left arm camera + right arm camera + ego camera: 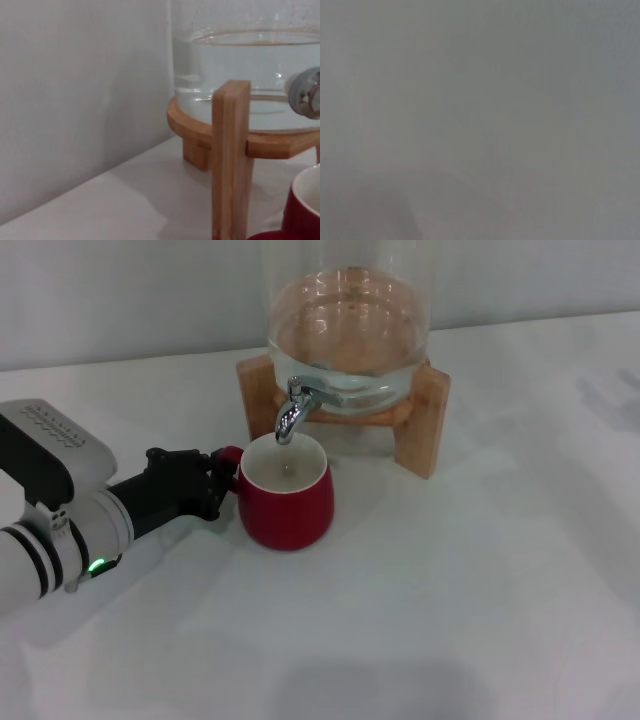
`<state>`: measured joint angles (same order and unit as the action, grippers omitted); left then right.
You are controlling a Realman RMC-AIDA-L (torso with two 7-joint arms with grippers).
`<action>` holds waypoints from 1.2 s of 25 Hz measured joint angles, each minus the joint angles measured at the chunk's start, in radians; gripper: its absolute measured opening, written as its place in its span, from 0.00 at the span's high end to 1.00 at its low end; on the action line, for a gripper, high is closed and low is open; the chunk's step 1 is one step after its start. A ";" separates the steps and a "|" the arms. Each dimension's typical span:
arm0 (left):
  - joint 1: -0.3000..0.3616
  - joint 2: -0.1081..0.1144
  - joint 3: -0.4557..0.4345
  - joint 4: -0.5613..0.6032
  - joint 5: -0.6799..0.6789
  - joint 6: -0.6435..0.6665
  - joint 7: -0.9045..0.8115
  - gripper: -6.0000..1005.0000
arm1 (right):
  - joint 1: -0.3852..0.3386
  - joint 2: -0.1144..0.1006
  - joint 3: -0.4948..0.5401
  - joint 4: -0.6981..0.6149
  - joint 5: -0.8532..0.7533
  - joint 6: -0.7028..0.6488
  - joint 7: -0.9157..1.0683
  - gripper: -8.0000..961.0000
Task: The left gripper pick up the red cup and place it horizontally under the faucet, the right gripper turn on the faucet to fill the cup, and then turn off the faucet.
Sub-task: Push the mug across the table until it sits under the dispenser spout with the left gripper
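The red cup [288, 505] stands upright on the white table, its white inside open directly under the spout of the chrome faucet [293, 412]. My left gripper [218, 480] reaches in from the left and is shut on the cup's small handle. The left wrist view shows an edge of the cup [305, 210] and part of the faucet [307, 92]. The right gripper is out of view; the right wrist view shows only a blank grey surface.
The faucet sticks out of a clear glass jar [350, 330] holding water, set on a wooden stand [425, 420] at the back of the table. The stand's leg [231, 160] is close beside the cup. A pale wall runs behind.
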<state>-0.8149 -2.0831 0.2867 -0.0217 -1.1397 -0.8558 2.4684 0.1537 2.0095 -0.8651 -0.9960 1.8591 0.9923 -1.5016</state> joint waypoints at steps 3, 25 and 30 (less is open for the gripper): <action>-0.006 0.000 0.000 0.000 0.028 0.007 -0.023 0.89 | 0.000 0.000 0.001 0.000 0.000 0.002 0.000 0.22; -0.007 -0.002 -0.012 0.004 -0.001 0.009 -0.021 0.79 | 0.000 0.000 0.008 0.001 0.000 0.009 0.000 0.22; 0.000 -0.002 -0.014 0.005 -0.010 0.007 -0.020 0.73 | 0.000 0.000 0.008 0.001 0.000 0.009 0.000 0.22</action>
<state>-0.8153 -2.0847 0.2731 -0.0169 -1.1492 -0.8490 2.4486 0.1533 2.0095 -0.8572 -0.9955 1.8591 1.0012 -1.5017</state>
